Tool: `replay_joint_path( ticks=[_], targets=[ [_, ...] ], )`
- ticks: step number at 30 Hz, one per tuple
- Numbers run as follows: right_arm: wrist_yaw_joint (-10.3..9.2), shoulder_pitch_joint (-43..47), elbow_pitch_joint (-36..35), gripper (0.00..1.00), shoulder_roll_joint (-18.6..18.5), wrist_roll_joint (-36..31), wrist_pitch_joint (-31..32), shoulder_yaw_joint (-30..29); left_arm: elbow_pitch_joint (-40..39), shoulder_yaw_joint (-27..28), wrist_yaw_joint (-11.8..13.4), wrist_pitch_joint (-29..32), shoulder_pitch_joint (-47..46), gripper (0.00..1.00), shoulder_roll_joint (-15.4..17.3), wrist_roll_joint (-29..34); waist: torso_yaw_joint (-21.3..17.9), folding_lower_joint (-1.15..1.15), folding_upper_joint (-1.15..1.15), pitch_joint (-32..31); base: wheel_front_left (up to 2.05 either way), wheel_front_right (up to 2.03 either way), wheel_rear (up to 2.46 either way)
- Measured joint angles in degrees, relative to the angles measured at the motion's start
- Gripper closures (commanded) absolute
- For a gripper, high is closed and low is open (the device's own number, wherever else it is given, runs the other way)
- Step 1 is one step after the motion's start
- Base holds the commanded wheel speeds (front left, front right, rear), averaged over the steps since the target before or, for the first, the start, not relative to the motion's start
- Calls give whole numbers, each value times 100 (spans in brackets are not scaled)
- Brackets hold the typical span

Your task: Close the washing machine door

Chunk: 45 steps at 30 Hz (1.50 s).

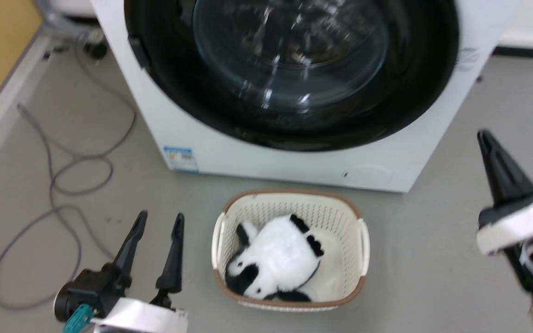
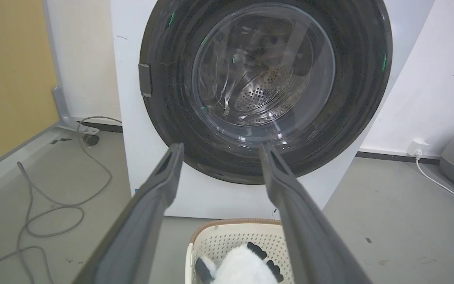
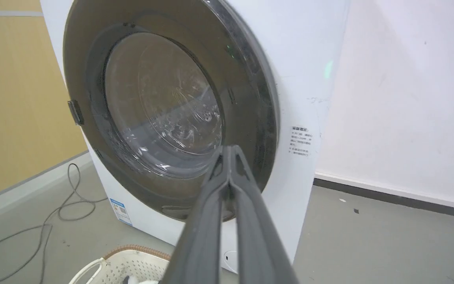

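The washing machine (image 1: pixel 294 159) is a white box on the grey floor, also in the left wrist view (image 2: pixel 132 118) and the right wrist view (image 3: pixel 302 79). Its door (image 1: pixel 289 69) with the wide black rim and glass bowl lies flat against the front, shut; the door (image 2: pixel 264 88) faces the left wrist view, and the door (image 3: pixel 164 110) stands at a slant in the right wrist view. My left gripper (image 1: pixel 161 221) is open at the lower left, away from the machine, its fingertips (image 2: pixel 219 148) apart. My right gripper (image 1: pixel 485 135) is at the right, its fingertips (image 3: pixel 229 149) together, shut on nothing.
A cream perforated basket (image 1: pixel 289 201) with a black-and-white plush toy (image 1: pixel 273 259) stands on the floor right before the machine. Grey cables (image 1: pixel 63 175) lie looped on the floor at the left. A white wall (image 3: pixel 400 98) and a plug (image 2: pixel 416 148) are to the machine's right.
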Motion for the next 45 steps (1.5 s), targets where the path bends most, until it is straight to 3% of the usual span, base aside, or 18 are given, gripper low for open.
replay_joint_path(
  ticks=[10, 13, 19, 20, 21, 37, 38, 45],
  targets=[
    [-1, 1744, -1016, 100, 1290, -1110, 0, -1232, 56, 136, 0, 0, 454, 0, -11, 200, -359, 0, 0, -643, 0, 0, 0],
    [0, 2110, -1243, 100, 1483, -1637, 0, -1389, 90, 197, 0, 0, 506, 0, -21, 320, -401, 0, 0, -753, 0, 0, 0],
    [0, 2662, -1480, 100, 1882, -1862, 0, -1759, 175, 261, 0, 0, 615, 0, -94, 465, -399, 0, 0, -891, 0, 0, 0],
    [-1, 2724, -1493, 53, 1898, -1850, 0, -1774, 192, 287, 0, 0, 627, 0, -113, 489, -401, 0, 0, -899, 0, 0, 0],
    [-1, 2771, -1502, 0, 1908, -1859, 0, -1782, 209, 309, 0, 0, 641, 0, -126, 520, -402, 0, 0, -904, 0, 0, 0],
    [-1, 2854, -1679, 0, 1938, -1653, 0, -1693, 280, 532, 8, 0, 683, 0, -268, 721, -376, 0, 0, -920, 0, 0, 0],
    [0, 2849, -1677, 100, 1937, -1642, 2, -1670, 277, 527, 8, 8, 682, 100, -275, 721, -380, 0, 0, -916, 0, 0, 0],
    [0, 2848, -1675, 100, 1937, -1645, 11, -1651, 278, 528, 9, 30, 682, 100, -276, 721, -389, 0, 0, -916, 0, 0, 0]
  ],
)
